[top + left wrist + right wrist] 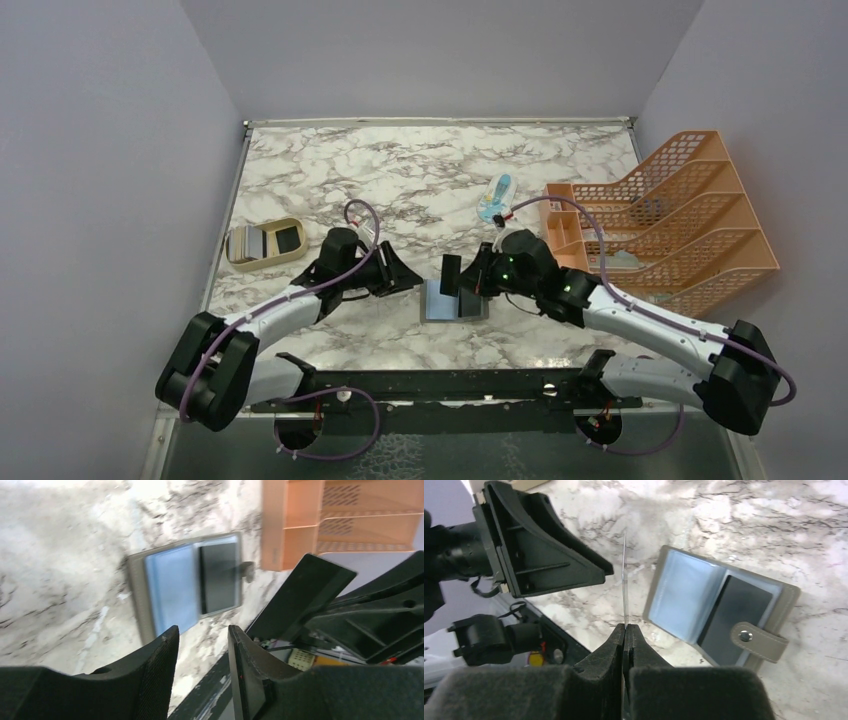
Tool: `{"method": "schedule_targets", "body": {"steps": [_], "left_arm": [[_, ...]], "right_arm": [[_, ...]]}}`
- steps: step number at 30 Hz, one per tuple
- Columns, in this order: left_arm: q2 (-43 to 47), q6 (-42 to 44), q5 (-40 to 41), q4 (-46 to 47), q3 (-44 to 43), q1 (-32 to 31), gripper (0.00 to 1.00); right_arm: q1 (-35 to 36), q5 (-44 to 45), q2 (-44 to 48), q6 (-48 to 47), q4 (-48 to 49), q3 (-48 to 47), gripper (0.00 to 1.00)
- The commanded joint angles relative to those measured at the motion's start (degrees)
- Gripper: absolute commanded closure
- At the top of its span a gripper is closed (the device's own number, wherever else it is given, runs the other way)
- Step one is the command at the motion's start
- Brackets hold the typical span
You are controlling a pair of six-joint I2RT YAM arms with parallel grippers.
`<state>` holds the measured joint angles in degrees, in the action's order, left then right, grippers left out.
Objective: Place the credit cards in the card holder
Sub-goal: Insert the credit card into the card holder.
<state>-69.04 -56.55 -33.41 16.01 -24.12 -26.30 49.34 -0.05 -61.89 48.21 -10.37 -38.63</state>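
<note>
left tool gapes open; right tool clamps a credit card.

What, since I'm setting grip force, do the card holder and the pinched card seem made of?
The card holder: matte grey cover, probably faux leather, with a shiny metal-looking snap; the inner pockets look like glossy clear plastic. The credit card: likely stiff thin plastic, since it stands straight, edge-on, from the shut right gripper.

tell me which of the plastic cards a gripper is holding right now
The thin black plastic card pinched edge-on in the right gripper, beside the open grey folding wallet. It is off the table, while further cards lie in the tan oval tray.
</note>
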Motion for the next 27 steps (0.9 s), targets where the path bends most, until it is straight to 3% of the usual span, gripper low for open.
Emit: {"method": "schedule_targets", "body": {"steps": [1,12,27], "left_arm": [[-2.2,5.3,4.7,-4.7,-1.8,-1.4,0.59],[-10.3,5.5,5.7,-0.8,-2.7,-5.5,0.78],[-17.7,7.8,11.1,-0.4,-2.6,-9.4,0.87]], "right_arm": [[-2.7,-1.8,-2.1,-4.4,-2.7,-0.6,0.99],[-11.5,-14.3,-8.5,-7.6,0.0,1.8,0.99],[-19.1,-29.4,-13.4,-12.6,4.1,5.3,0.99]]}}
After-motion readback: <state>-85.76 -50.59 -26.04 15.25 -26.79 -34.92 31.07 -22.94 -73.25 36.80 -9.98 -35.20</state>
